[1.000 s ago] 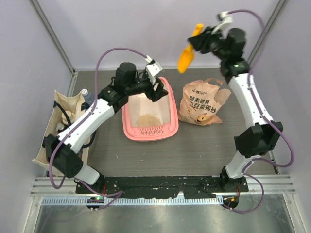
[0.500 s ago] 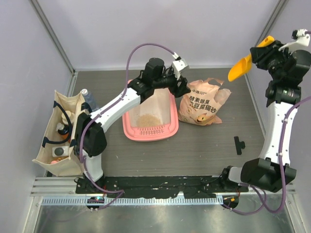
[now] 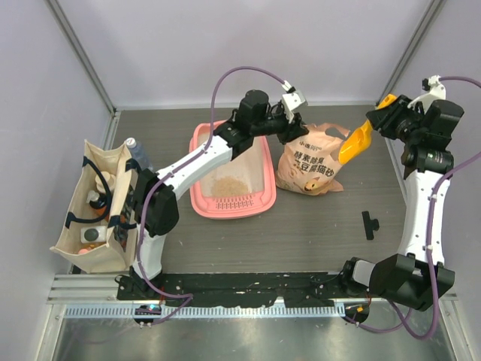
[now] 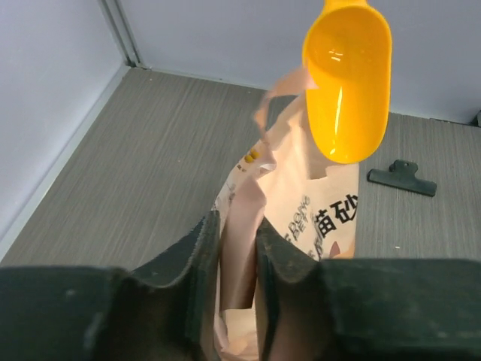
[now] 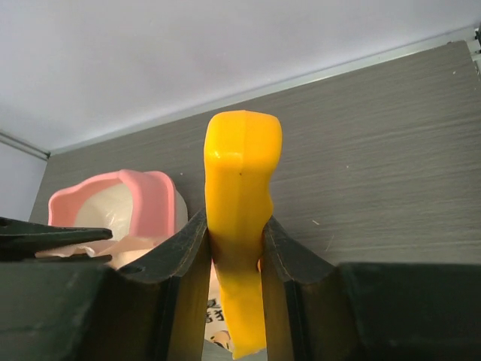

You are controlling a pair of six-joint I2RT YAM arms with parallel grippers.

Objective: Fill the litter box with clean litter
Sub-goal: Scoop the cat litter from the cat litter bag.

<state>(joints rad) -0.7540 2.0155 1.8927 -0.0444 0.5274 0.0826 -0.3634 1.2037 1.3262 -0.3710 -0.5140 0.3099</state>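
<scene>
The left gripper (image 4: pixel 237 226) is pinching the floppy top edge of the bag (image 3: pixel 312 167) between narrowed fingers. The right gripper (image 5: pixel 234 226) is clamping the handle of the scoop (image 3: pixel 352 144). The litter box (image 3: pixel 197 188) is sitting at the bag's 9 o'clock, holding 1 small pile of clean litter (image 3: pixel 225 184). These loose, light granules are probably needing the scoop, not fingers. Showing: 1 box, 1 bag, 1 scoop.

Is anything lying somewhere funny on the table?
Yes: a small black plastic clip lies alone on the grey table near the right arm, apart from the peach plastic litter bag, as if dropped.
</scene>
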